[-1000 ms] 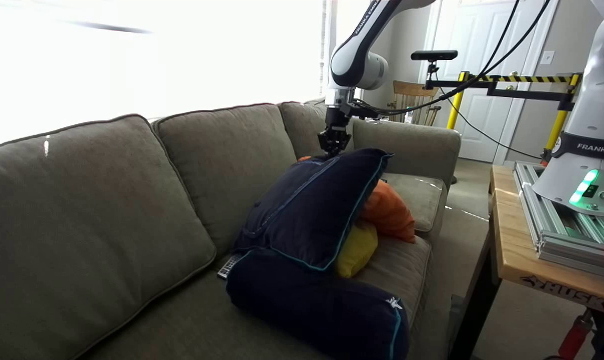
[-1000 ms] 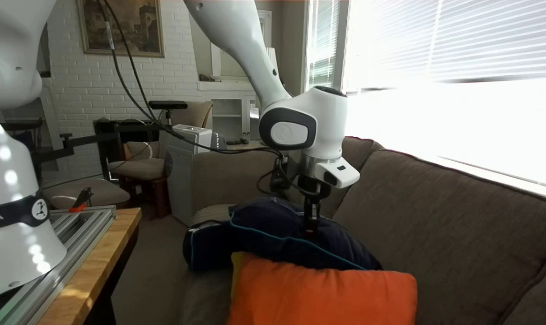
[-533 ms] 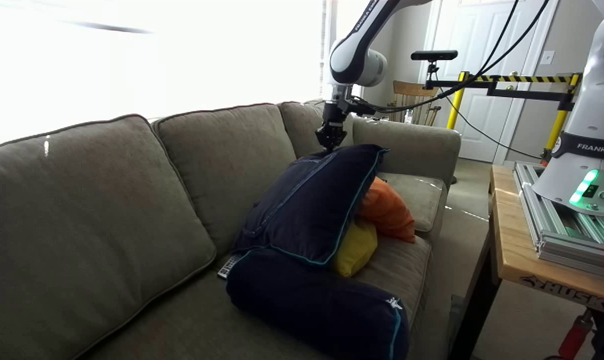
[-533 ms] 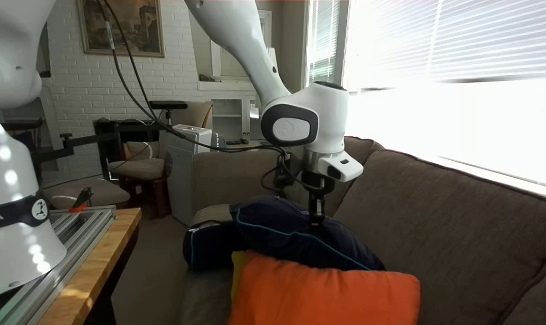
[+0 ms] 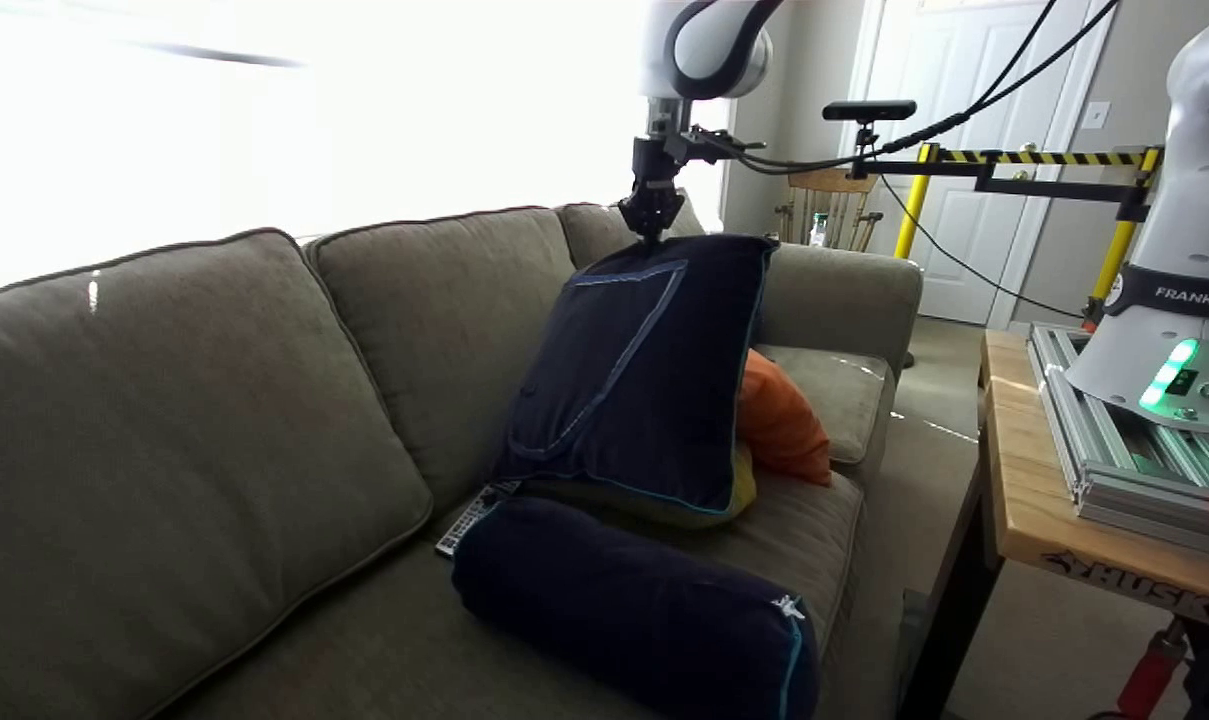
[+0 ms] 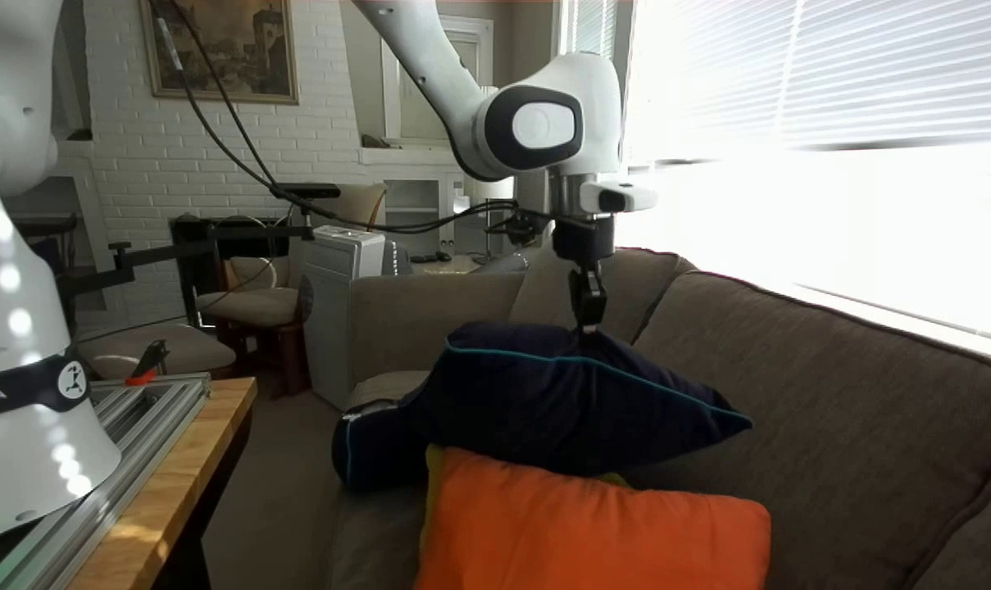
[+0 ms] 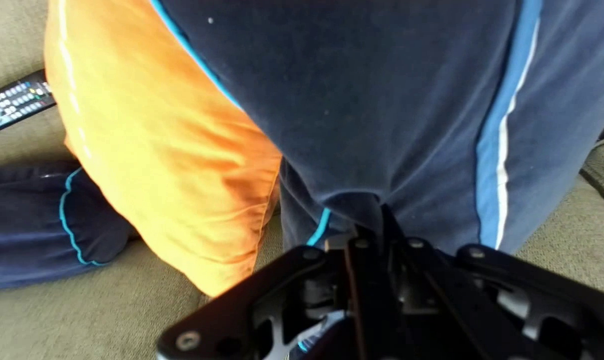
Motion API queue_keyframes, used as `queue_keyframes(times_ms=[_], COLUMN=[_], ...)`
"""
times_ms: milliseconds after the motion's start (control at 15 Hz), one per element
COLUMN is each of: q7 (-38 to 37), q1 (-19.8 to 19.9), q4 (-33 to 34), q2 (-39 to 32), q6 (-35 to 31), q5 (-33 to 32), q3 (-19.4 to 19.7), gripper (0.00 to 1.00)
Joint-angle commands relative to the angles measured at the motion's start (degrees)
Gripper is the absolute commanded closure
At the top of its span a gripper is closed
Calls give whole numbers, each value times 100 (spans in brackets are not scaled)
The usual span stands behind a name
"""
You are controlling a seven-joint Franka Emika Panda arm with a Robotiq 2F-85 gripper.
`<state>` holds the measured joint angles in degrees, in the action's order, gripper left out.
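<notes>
Gripper (image 5: 650,239) has its jaws clamped on a fold of the navy pillow (image 5: 644,370), held tilted over the couch (image 5: 364,630). In an exterior view, orange cushion (image 5: 786,425) lies to the pillow's right, navy bolster (image 5: 634,610) at the near side, remote (image 5: 464,525) by the bolster's left end.

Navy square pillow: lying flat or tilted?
Tilted: an exterior view shows the navy square pillow sloping up, the fingers pinching its top.

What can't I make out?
In an exterior view: most of the yellow pillow, behind the navy pillow.
In an exterior view: bottom of the orange pillow, below the frame.
Wrist view: one end of the remote, off the left edge.
Wrist view: navy pillow's pinched part, hidden by the tool.
</notes>
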<state>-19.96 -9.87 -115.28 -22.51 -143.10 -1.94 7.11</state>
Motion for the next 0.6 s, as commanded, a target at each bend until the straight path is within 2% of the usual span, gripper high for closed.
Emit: queue_keyframes(times_ms=[0, 533], q7=[-616, -1805], q1=[-166, -130], q4=[52, -51], q2=[597, 1585], q6=[614, 1491], q5=[-781, -2151], q3=[157, -9], gripper=[98, 98])
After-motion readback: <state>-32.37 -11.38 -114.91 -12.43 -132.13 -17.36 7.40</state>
